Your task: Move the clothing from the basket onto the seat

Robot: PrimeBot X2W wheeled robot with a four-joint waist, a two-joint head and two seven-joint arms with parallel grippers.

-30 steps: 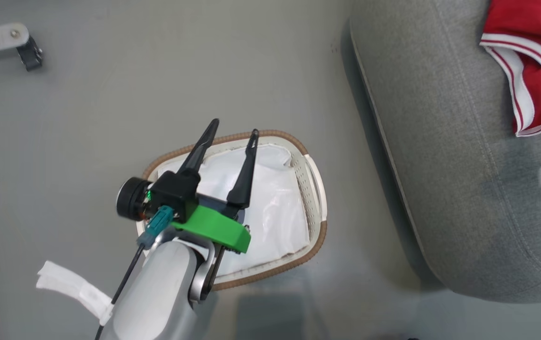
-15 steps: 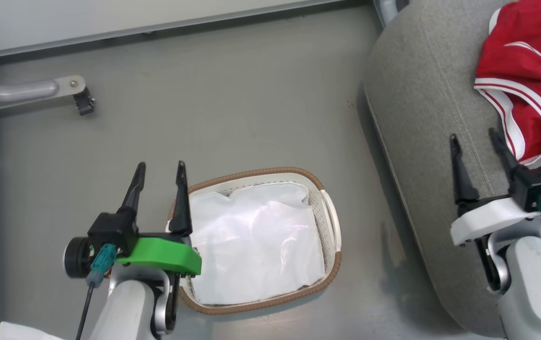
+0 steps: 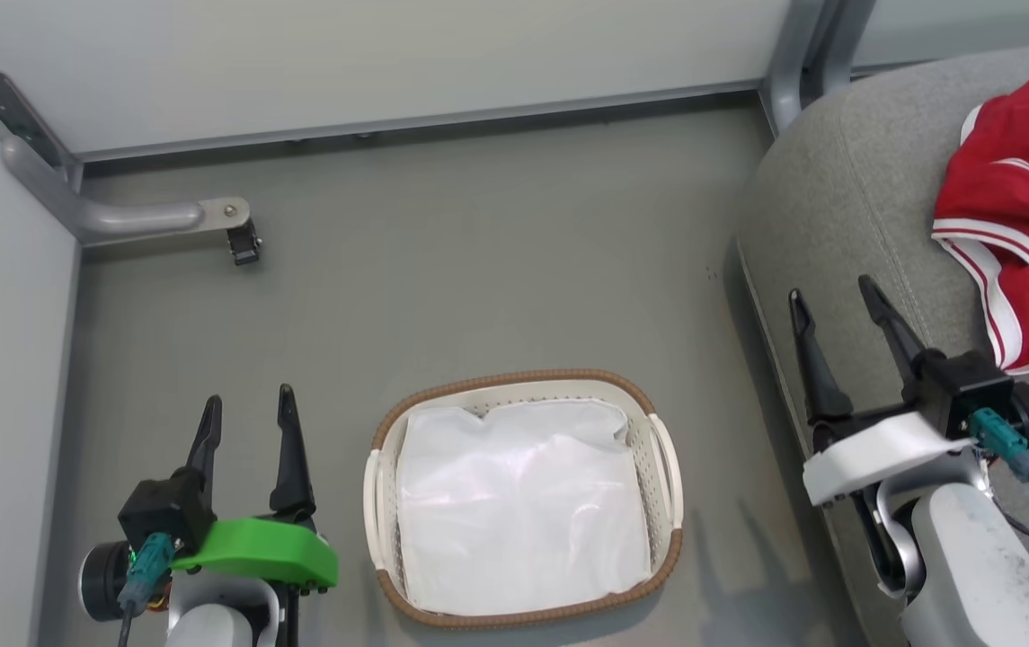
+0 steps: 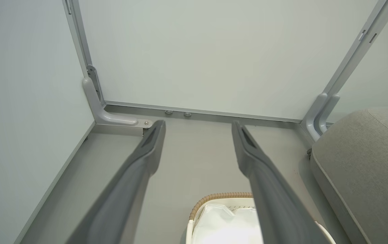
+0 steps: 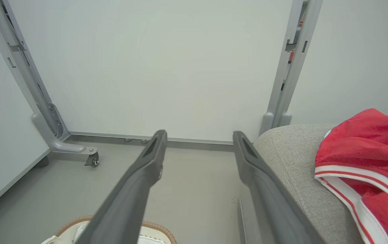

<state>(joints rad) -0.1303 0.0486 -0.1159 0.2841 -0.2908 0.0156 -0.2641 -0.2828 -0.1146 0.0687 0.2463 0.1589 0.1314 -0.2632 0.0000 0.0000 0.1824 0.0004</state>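
Observation:
The red clothing with white-and-red striped trim lies bunched on the grey seat at the right; it is also in the right wrist view. The white basket with the brown woven rim stands on the floor at bottom centre, holding just its white liner. My left gripper is open to the left of the basket, with nothing between its fingers. My right gripper is open over the seat's left edge, left of the clothing and apart from it.
Pale wall panels with grey metal posts close off the back and left. A grey foot bracket with a small caster rests on the floor at the back left. Grey floor lies between basket and seat.
The head camera has tilted up and back, so the whole scene has shifted. My left gripper has come off the basket to its left side. My right gripper has drawn back from the clothing.

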